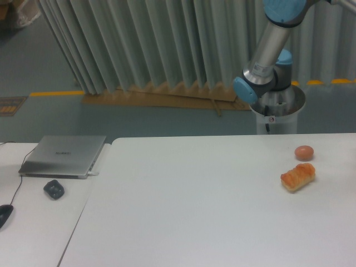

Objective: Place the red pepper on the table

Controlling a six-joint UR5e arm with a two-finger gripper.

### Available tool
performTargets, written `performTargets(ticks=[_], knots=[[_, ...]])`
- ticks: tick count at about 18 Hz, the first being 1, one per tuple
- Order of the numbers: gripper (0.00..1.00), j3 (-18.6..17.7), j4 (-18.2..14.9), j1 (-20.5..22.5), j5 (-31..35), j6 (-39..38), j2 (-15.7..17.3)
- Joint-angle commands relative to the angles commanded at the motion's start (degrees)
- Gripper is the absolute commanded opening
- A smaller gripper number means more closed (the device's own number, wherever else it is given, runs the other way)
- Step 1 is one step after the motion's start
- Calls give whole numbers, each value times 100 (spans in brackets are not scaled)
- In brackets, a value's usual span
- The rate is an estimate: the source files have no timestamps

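The red pepper is out of view. The white table (pixel 189 206) fills the lower right of the camera view. Only the arm's base and lower links (pixel 267 61) show, rising behind the table's far edge and leaving the frame at the top right. The gripper itself is out of frame.
An orange-brown bread roll (pixel 298 177) lies near the table's right side, with a small tan-pink ball (pixel 304 152) just behind it. On the narrower desk to the left sit a closed grey laptop (pixel 64 156), a dark small object (pixel 54 189) and a mouse with its cable (pixel 4 214).
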Motion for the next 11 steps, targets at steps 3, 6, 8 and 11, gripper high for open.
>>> performTargets(ticks=[3,6,8,11], knots=[[67,-18,-9,-18,0,-53,0],[53,9,-35,-18,70,-62,9],[51,105,-87,-26,184,-70,26],[48,105,-105,-44,220,-97,26]])
